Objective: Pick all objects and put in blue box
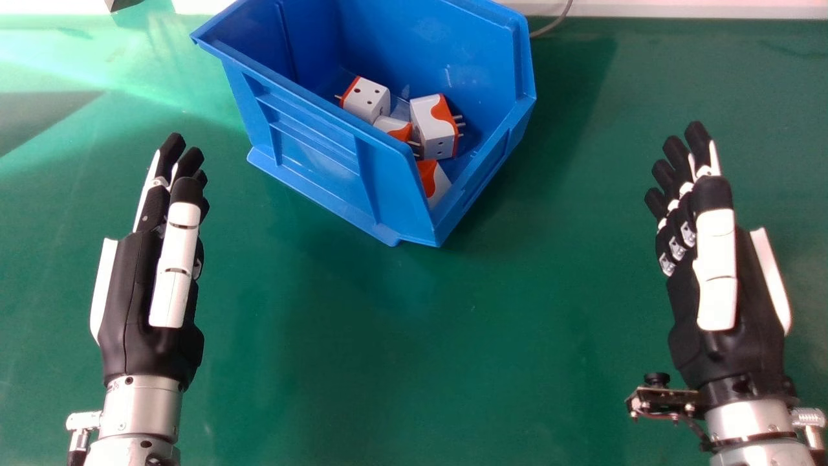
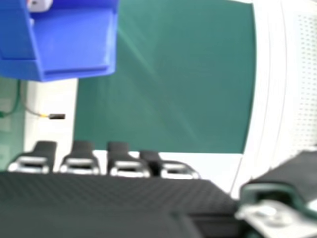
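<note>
In the head view my left hand [image 1: 149, 278] is held left of the blue box [image 1: 310, 145], its fingers straight and nothing in it. My right hand [image 1: 718, 285] is over to the box's right, also open and holding nothing. Inside the box lie several white and orange plug adapters, among them one adapter [image 1: 435, 129] with its pins toward the right and another adapter [image 1: 369, 98] farther back. In the right hand view my right hand [image 2: 99, 203] shows along the bottom, with the blue box [image 2: 74, 44] and part of a white adapter [image 2: 39, 5] beyond it.
A green mat [image 1: 401, 362] covers the work surface between and around the hands. Behind the box a grey cable [image 1: 553, 24] runs at the far edge, and a dark object's corner [image 1: 123, 4] shows at the far left. A cable end [image 2: 56, 116] lies on a white strip.
</note>
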`<act>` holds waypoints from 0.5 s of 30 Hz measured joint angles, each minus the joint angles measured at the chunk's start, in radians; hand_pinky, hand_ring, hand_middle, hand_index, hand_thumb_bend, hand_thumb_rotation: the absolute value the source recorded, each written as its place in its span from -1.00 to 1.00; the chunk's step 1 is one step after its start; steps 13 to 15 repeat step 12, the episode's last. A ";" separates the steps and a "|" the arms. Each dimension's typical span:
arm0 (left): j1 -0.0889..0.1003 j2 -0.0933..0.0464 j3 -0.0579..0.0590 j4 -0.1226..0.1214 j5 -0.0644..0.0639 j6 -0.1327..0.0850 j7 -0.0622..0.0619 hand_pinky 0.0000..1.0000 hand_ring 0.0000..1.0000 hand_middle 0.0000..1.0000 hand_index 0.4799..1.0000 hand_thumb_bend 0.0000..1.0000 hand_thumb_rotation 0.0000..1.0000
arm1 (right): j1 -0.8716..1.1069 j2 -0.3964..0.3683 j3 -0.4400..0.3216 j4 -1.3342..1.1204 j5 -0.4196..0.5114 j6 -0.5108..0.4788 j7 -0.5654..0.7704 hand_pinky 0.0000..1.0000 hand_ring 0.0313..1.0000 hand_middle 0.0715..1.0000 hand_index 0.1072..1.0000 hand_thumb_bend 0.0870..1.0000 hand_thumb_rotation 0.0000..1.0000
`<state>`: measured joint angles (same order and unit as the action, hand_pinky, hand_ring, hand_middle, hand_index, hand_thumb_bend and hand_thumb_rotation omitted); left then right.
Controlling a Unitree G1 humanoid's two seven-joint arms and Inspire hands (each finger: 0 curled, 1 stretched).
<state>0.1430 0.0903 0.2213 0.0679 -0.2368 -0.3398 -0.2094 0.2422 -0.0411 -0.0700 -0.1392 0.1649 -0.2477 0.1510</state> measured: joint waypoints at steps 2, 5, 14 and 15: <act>-0.004 0.001 0.000 0.000 0.001 0.001 0.000 0.99 0.94 0.92 0.81 0.09 0.62 | -0.004 0.000 0.000 0.006 0.000 0.000 -0.002 1.00 1.00 1.00 1.00 -0.20 1.00; -0.012 0.002 0.000 0.000 0.003 0.002 0.004 0.98 0.93 0.91 0.79 0.10 0.62 | -0.015 0.000 0.000 0.017 0.000 0.000 -0.003 1.00 1.00 1.00 1.00 -0.20 1.00; -0.030 0.002 -0.001 0.017 0.002 0.000 -0.001 0.98 0.95 0.92 0.82 0.05 0.63 | -0.034 -0.001 -0.008 0.023 0.001 0.001 0.000 1.00 1.00 1.00 1.00 -0.21 1.00; -0.030 0.002 -0.001 0.017 0.002 0.000 -0.001 0.98 0.95 0.92 0.82 0.05 0.63 | -0.034 -0.001 -0.008 0.023 0.001 0.001 0.000 1.00 1.00 1.00 1.00 -0.21 1.00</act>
